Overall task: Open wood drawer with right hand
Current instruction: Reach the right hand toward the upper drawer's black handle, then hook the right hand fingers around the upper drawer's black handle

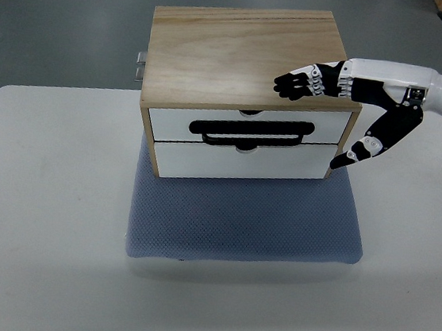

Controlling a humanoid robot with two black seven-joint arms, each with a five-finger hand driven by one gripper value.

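Note:
A light wood drawer box point(234, 47) with two white drawer fronts stands on a blue-grey mat point(247, 216). The upper drawer front point(250, 121) carries a black bar handle point(253, 131); the lower front point(241, 161) sits just below it. Both drawers look closed. My right hand point(306, 83) comes in from the right edge and hovers over the box's top right corner, fingers spread flat above the wood, thumb point(354, 153) hanging down beside the right wall. It holds nothing.
The mat lies on a white table point(31, 216) whose front edge runs along the bottom. Grey floor lies behind the table. A small metal fitting point(140, 66) sticks out from the box's left rear.

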